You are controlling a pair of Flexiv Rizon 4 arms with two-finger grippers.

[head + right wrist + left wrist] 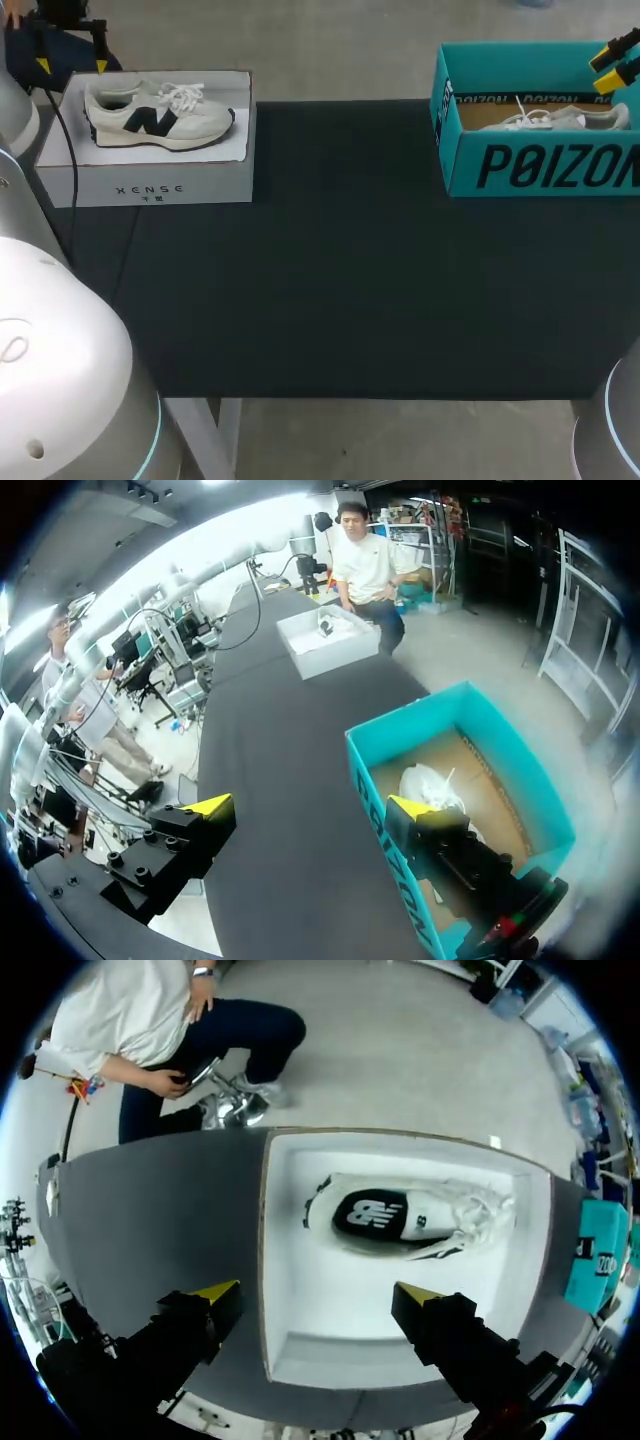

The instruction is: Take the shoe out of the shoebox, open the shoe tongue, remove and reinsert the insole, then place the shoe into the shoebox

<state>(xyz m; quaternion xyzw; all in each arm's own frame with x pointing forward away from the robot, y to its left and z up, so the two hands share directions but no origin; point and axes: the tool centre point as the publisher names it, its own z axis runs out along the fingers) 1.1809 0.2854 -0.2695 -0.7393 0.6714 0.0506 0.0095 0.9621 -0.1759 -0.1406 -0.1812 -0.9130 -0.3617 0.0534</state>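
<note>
Neither gripper has hold of anything. The left gripper (315, 1300) hangs wide open above the left wall of the white shoebox (150, 185), and the right gripper (310, 808) hangs just as wide over the teal shoebox (540, 165). Each box holds a shoe: a white sneaker (160, 115) with a dark logo lies on its side in the white one, and a pale shoe (560, 120) rests low in the teal one. Both boxes stand at the far edge of the black table (330, 270), well apart from each other. The main hazard is the way each gripper straddles a box wall, with one yellow tip over the interior and the other over the table outside. A straight descent from here would likely land a finger on the cardboard rim, crushing it or shoving the box. The boxes look light and nothing pins them (no clamp shows in any view), so a lift that drags the shoe against a wall may carry the box up too. The loose laces (183, 97) could snag a fingertip. A pinch on the soft upper could slip or crumple it. With two shoes on offer, both arms moving at once risks splitting the task.
</note>
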